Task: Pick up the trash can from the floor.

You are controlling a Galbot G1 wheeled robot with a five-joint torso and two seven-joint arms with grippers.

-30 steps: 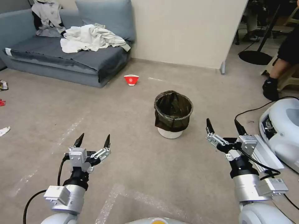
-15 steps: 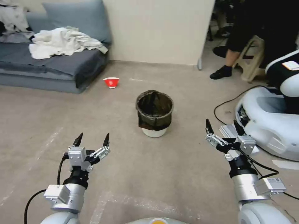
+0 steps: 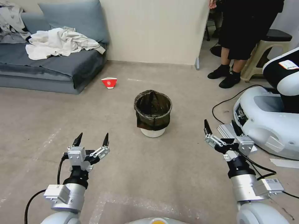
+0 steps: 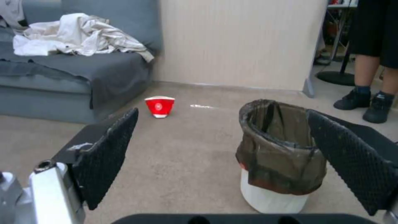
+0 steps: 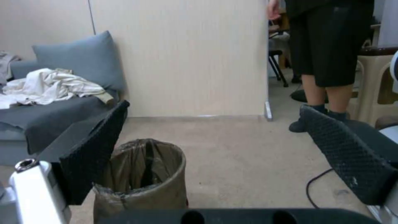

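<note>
- Standing upright on the plain beige-grey floor (image 3: 130,174), well ahead of both arms: small round white plastic trash can (image 3: 153,113), dark bag folded over its rim.
- Hovering low at either side, well apart from it: left gripper (image 3: 92,140) and right gripper (image 3: 221,128), jaws spread wide and holding nothing.
- Looking light and thin-walled; bag likely slippery, so pinching the stiffer rim probably gripping best.

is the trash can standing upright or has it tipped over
Upright. The trash can rests on its white base on the floor, bag-lined rim facing up.
</note>
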